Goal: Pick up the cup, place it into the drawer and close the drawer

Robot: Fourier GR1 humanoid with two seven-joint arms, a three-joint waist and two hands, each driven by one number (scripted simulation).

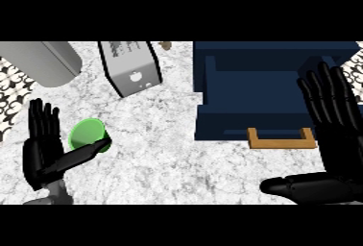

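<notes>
Beside the open left hand (44,150), small green plastic cup (88,134) on the marbled bench (163,158): likely light, stiff, slippery; best wrapped round the wall; right hand (333,120) spread

On my table (177,158) the cup (88,134) lies at nine o'clock, the drawer (273,91) at two (toaster (129,67) at eleven).

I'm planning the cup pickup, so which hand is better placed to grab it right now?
The left hand. Its thumb already lies against the green cup, with open fingers just beside it. The right hand is open over by the drawer, far across the counter from the cup.
</notes>
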